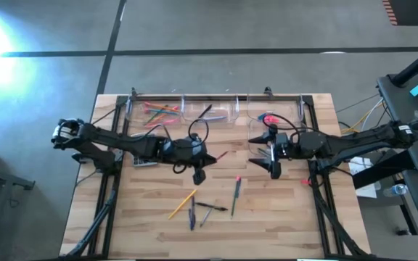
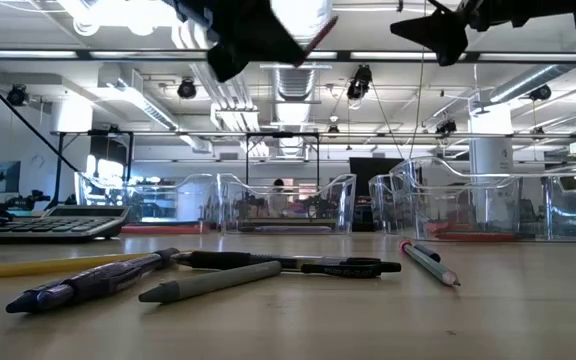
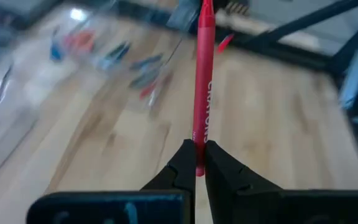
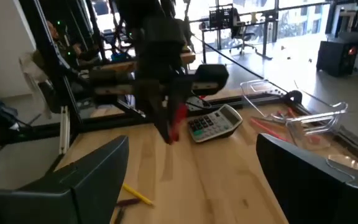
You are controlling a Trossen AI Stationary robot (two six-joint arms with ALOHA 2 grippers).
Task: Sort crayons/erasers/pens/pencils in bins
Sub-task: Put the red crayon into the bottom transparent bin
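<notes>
Above table centre: left gripper [image 3: 196, 163] clamps red crayon [image 3: 202, 81], lifted clear. At 3 o'clock, right gripper [image 1: 265, 152] hovers, fingers spread, holding nothing.

bins [image 1: 194, 109]: four, three in a row along the table's far edge and one in front of the right one | loose sticks on the table [image 1: 144, 217] nearer than the bins: six (one yellow pencil [image 1: 182, 204], one green pencil, one grey crayon, three slim pens [image 1: 235, 194]) | red crayon [image 3: 202, 87]: one | calculator [image 4: 215, 122]: one | arms: two
</notes>
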